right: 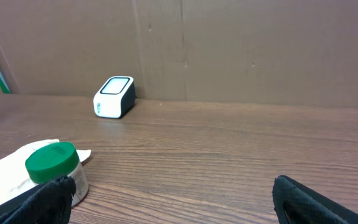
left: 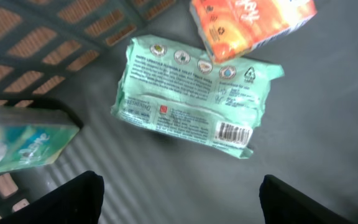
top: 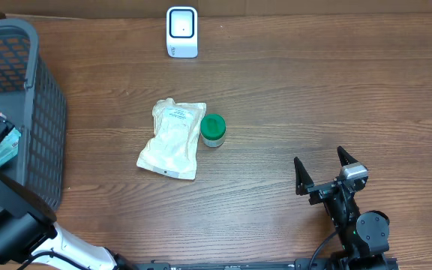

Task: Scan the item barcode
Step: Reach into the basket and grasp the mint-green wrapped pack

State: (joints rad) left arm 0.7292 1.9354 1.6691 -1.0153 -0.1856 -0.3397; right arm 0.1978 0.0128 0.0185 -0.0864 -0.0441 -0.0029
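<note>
The left gripper (left: 179,182) is hovering with its black fingers spread wide, pinching nothing, inside the dark grey plastic mesh basket (top: 28,67) at 9 o'clock on the brown wooden table (top: 313,90). A mint-green plastic packet (left: 188,96) is lying flat at the gripper's 12 o'clock, with its barcode (left: 234,132) facing up. An orange packet (left: 247,22) is overlapping its 1 o'clock edge. The right gripper (top: 319,159) is sitting spread and empty at 4 o'clock. The white box-shaped scanner (top: 181,31) is standing at 12 o'clock.
</note>
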